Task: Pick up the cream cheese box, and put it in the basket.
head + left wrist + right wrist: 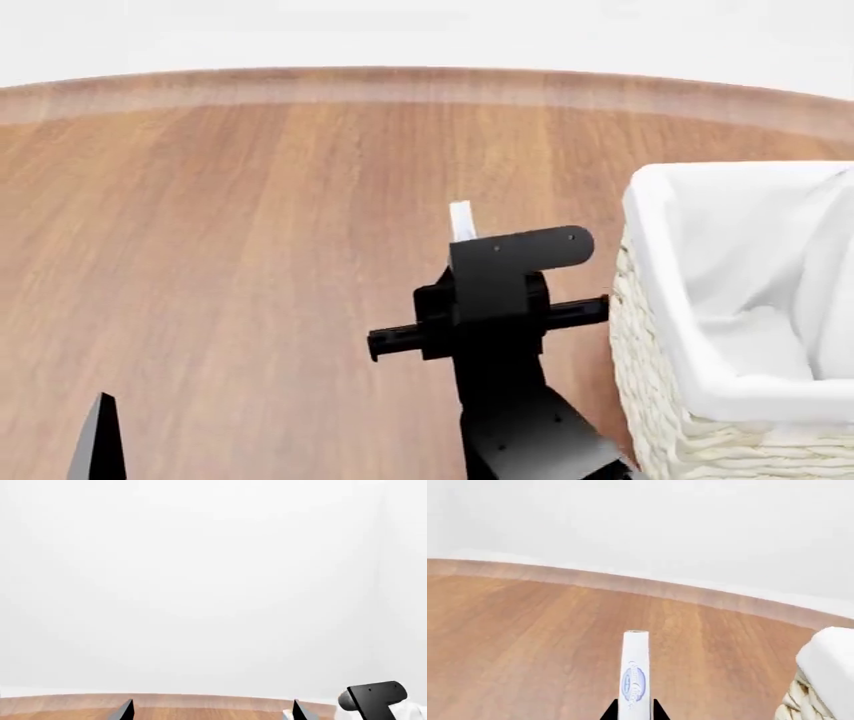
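The right gripper (634,711) has its jaws closed narrowly on the cream cheese box (634,672), held edge-on and upright above the wooden table (240,230). A blue oval label shows on the box's edge; its writing is too blurred to read. The left gripper (210,711) hangs with jaws spread wide, holding nothing. The basket (667,400) stands just beside the right arm.

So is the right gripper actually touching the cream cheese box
Touching. In the right wrist view, the right gripper has its fingertips closed against both faces of the thin cream cheese box, held edge-on above the table.
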`<state>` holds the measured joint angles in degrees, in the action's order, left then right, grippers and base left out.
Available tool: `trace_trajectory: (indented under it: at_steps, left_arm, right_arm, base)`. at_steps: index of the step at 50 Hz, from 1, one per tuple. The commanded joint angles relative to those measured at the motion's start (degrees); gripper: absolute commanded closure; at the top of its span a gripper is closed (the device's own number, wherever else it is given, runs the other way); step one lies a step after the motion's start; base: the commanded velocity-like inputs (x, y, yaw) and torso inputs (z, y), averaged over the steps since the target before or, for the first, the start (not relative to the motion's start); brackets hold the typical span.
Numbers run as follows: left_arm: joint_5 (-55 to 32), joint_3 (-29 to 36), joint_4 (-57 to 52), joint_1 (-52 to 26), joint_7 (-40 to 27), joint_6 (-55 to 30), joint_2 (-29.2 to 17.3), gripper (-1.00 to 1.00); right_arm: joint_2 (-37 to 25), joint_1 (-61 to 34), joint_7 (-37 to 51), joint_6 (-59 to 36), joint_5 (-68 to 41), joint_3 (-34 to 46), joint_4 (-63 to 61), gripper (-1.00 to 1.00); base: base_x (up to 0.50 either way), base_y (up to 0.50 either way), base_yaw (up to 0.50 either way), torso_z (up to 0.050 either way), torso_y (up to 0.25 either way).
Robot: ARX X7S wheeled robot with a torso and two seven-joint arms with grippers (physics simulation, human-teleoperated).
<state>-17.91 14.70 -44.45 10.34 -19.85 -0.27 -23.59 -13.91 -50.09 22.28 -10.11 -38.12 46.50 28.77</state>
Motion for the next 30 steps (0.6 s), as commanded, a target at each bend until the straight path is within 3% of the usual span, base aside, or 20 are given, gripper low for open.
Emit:
trace_trajectory:
  at_steps: [1,25,30]
  left_arm:
    - [-0.5,0.1,-0.1,-0.2,-0.2,-0.5,-0.4,-1.0]
    - [-0.7,0.0,0.1,-0.3,-0.8,-0.4,-0.7,-1.0]
    - [0.2,0.2,0.0,-0.4,-1.1,-0.4,-0.7,-1.0]
  right_arm:
    - [-4.1,-1.8,4.1,-6.1,0.1,-0.1,-14.3,1.0]
    - [-12.8,-10.4,12.2,-20.4,-8.1,-4.1,-42.7,1.0]
    - [-16.7,-13.0,11.5,-21.7,-11.7,-7.8,-45.2,1.0]
  base:
    - [0.0,0.0,0.0,0.0,0.25]
    - [0.0,0.0,0.0,0.0,0.25]
    - [0.0,0.0,0.0,0.0,0.023]
